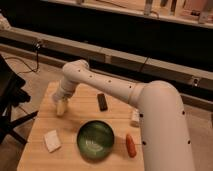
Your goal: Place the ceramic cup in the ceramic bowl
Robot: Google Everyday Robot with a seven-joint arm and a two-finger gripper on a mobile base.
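The ceramic bowl (95,139), wide, dark green and glossy, sits on the wooden table (75,120) near its front middle. My white arm reaches over the table's left side. The gripper (61,106) hangs at the arm's end, low over the table, to the upper left of the bowl and apart from it. A small pale shape at the gripper's tip may be the ceramic cup (61,108); I cannot tell it apart from the gripper.
A white square block (51,140) lies left of the bowl. A black bar (102,101) lies behind the bowl. An orange-red item (130,145) lies to its right. A white bottle (135,117) is partly hidden by my arm. A dark chair (10,105) stands left of the table.
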